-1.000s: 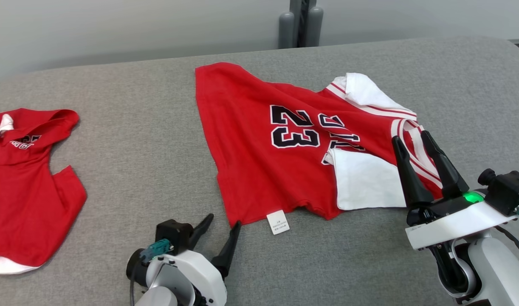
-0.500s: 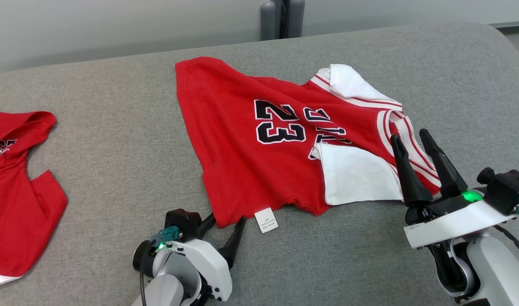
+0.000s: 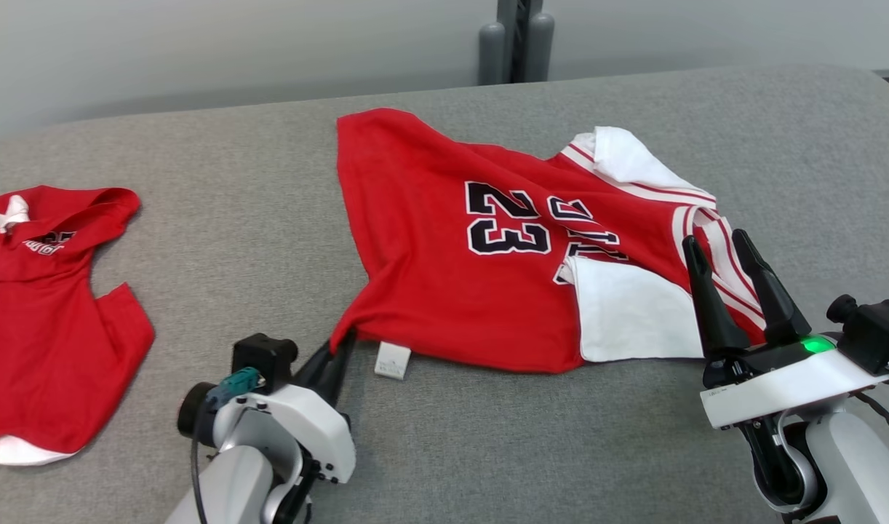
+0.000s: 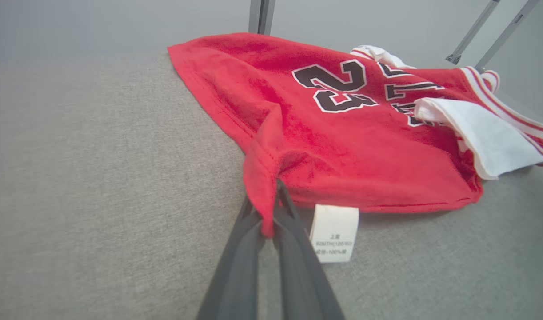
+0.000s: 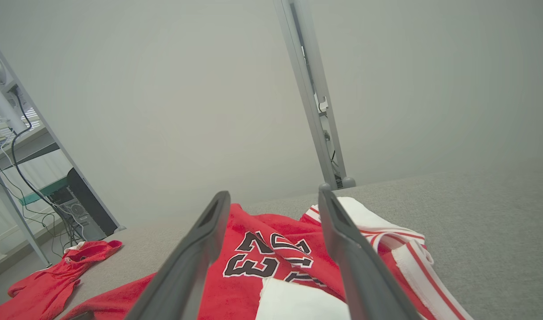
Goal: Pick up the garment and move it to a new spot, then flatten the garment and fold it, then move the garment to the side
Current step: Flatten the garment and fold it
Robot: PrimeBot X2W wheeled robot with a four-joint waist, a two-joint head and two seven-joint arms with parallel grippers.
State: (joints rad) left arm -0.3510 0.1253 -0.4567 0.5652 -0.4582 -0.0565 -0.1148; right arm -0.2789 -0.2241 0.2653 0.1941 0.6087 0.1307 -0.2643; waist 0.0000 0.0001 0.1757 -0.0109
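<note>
Currently I log: one soft red jersey (image 3: 444, 291), black 23, white lining, rumpled on the coarse grey cloth surface (image 3: 233, 240). My left gripper (image 3: 340, 343) pinches its hem corner, jaws pressed together, with the white care label (image 3: 392, 360) just beside them. My right gripper (image 3: 714, 241) has its jaws spread, with striped trim beyond the tips. A second red garment (image 3: 52, 327) lies well apart, left of the left jaws.

The left gripper's (image 3: 337, 346) fingertips are buried in the jersey's (image 3: 444, 291) pinched corner. The print on the label (image 3: 392, 359) is too small to read in the head view. A white flap (image 3: 630, 316) and a fold cover part of the lettering (image 3: 586, 244) beside the 23. The other jersey (image 3: 44, 349) is cut by the left edge. In the right wrist view the right gripper's (image 5: 273, 192) fingers are blurred and run off the bottom edge.
</note>
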